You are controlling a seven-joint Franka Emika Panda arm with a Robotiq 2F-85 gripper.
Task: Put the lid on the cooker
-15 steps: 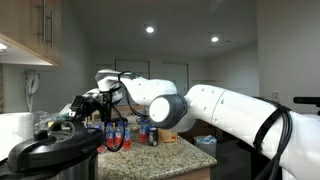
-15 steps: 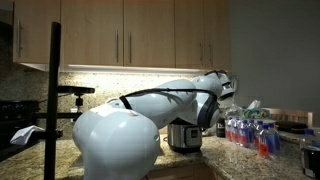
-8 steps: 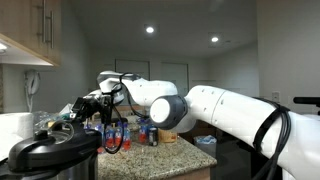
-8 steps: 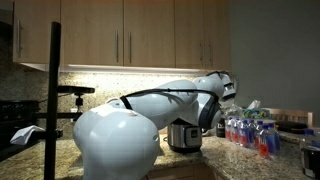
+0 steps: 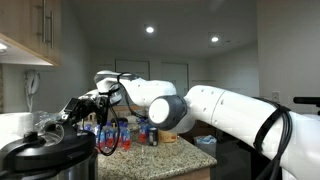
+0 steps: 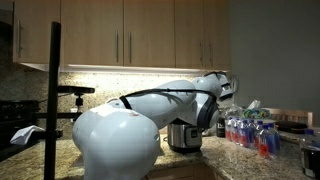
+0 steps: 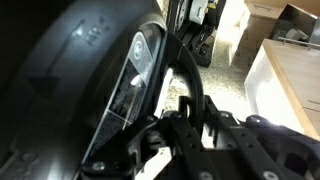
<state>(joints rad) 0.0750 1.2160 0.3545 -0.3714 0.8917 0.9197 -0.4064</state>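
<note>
The lid (image 5: 42, 150) is a round black dome with a shiny rim, low at the left in an exterior view. It fills the left of the wrist view (image 7: 70, 80). Its curved black handle (image 7: 188, 75) runs down between my fingers. My gripper (image 5: 70, 108) is shut on that handle (image 7: 186, 112) and holds the lid, tilted, at the cooker's top. The cooker (image 6: 183, 138) shows its silver steel body behind my arm. In the exterior view with the lid, the cooker's body is mostly hidden under the lid.
Several small bottles with red and blue labels stand on the granite counter (image 5: 120, 135), also seen in an exterior view (image 6: 245, 130). Wood cabinets (image 6: 150, 35) hang above. A black camera stand (image 6: 55, 100) rises in front. A white paper towel roll stands beside the cooker.
My gripper and the lid have moved left and slightly down in the exterior view with the lid; the arm's wrist followed.
</note>
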